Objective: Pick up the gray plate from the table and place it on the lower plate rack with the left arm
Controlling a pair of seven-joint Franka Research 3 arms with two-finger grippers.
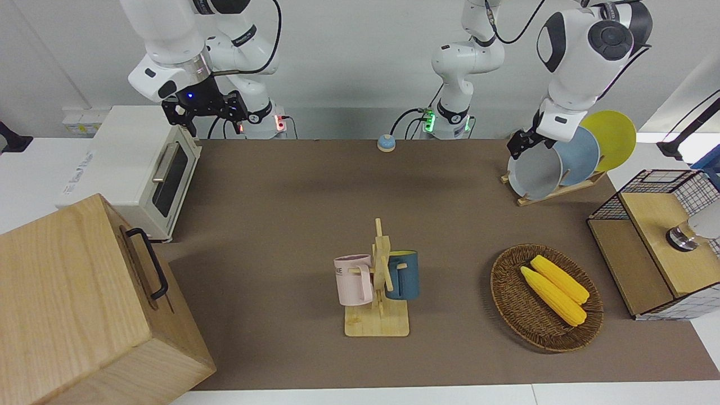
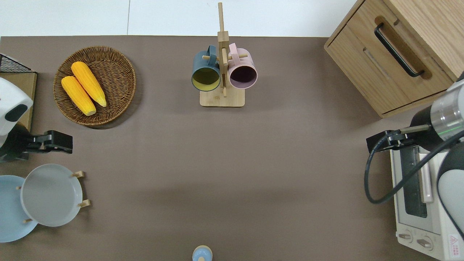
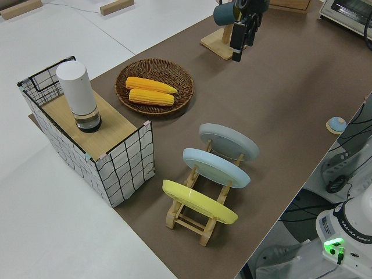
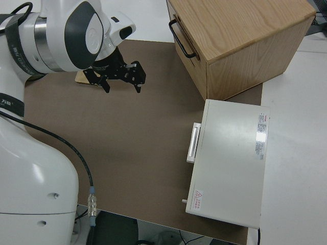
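Observation:
The gray plate (image 2: 50, 194) (image 1: 534, 171) (image 3: 229, 139) leans in the end slot of the lower plate rack (image 2: 81, 188) (image 1: 554, 192) (image 3: 192, 216), the slot nearest the table's middle. That rack stands on the table (image 2: 253, 163) at the left arm's end. My left gripper (image 2: 67, 142) (image 1: 514, 147) (image 3: 243, 49) hangs open and empty over the bare table between the plate's rim and the basket, clear of the plate. The right arm is parked, its gripper (image 4: 121, 84) (image 1: 205, 115) open and empty.
A sky-blue plate (image 2: 11, 210) (image 3: 215, 165) and a yellow plate (image 1: 613, 138) (image 3: 197, 200) fill the rack's other slots. A wicker basket (image 2: 119, 65) holds two corn cobs. A mug stand (image 2: 222, 98), wire crate (image 1: 652, 185), toaster oven (image 1: 121, 163), wooden cabinet (image 2: 366, 69) and blue knob (image 1: 386, 143) also stand here.

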